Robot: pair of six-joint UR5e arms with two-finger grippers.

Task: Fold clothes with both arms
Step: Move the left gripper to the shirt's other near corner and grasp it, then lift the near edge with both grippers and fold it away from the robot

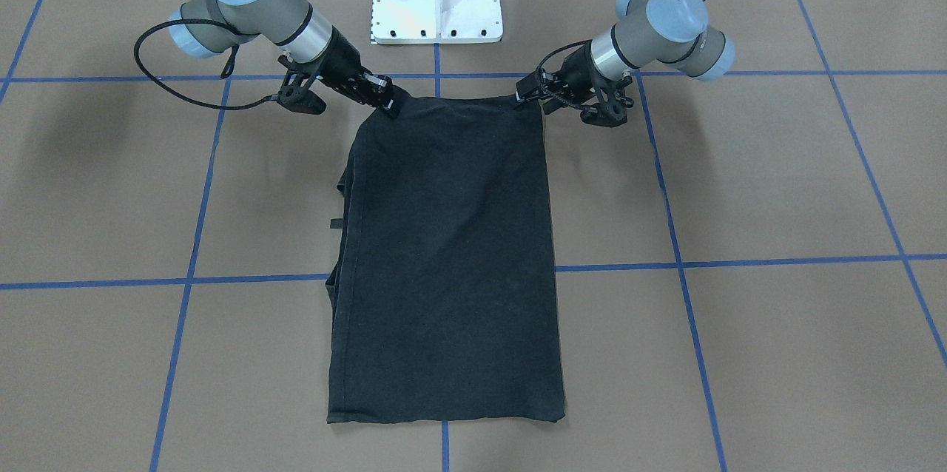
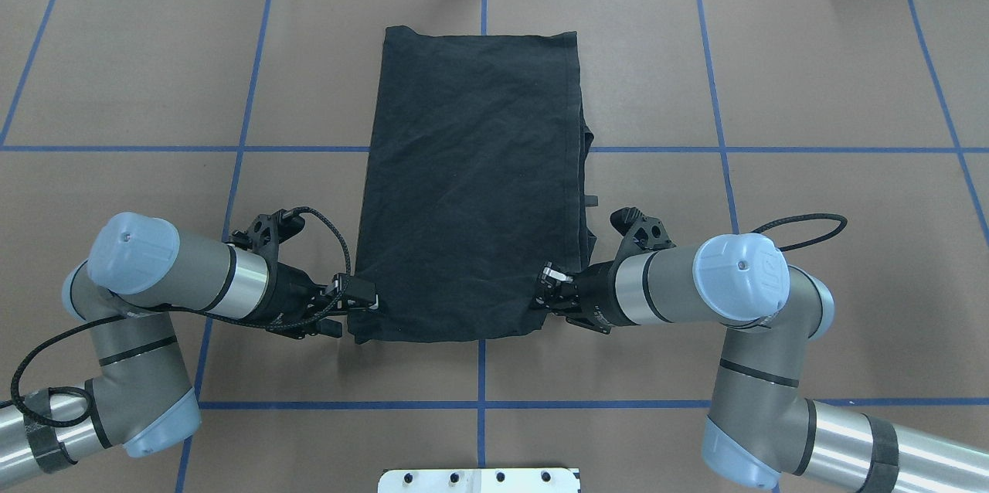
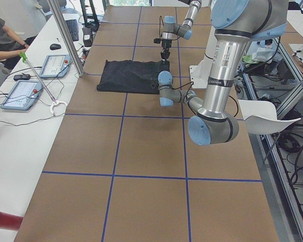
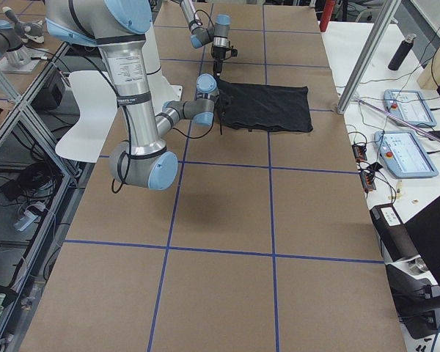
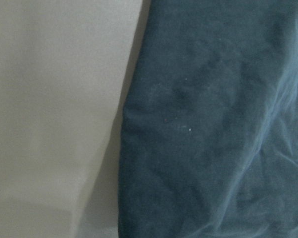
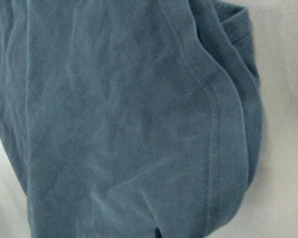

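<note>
Left gripper (image 1: pixel 527 96) looks open and right gripper (image 1: pixel 386 102) pinched shut, each at a near corner of the shirt (image 1: pixel 451 250) in the front view. Overhead, the shirt lies flat on the table (image 2: pixel 811 76), already narrowed to a long strip. Wrist views show cloth and table. Crosswise folding seems left.

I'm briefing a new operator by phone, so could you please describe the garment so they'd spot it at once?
Find the brown table crossed by blue tape lines, then look between the left gripper and right gripper. The black T-shirt lies flat there, folded into a long rectangle; it is the only cloth on the table.
</note>
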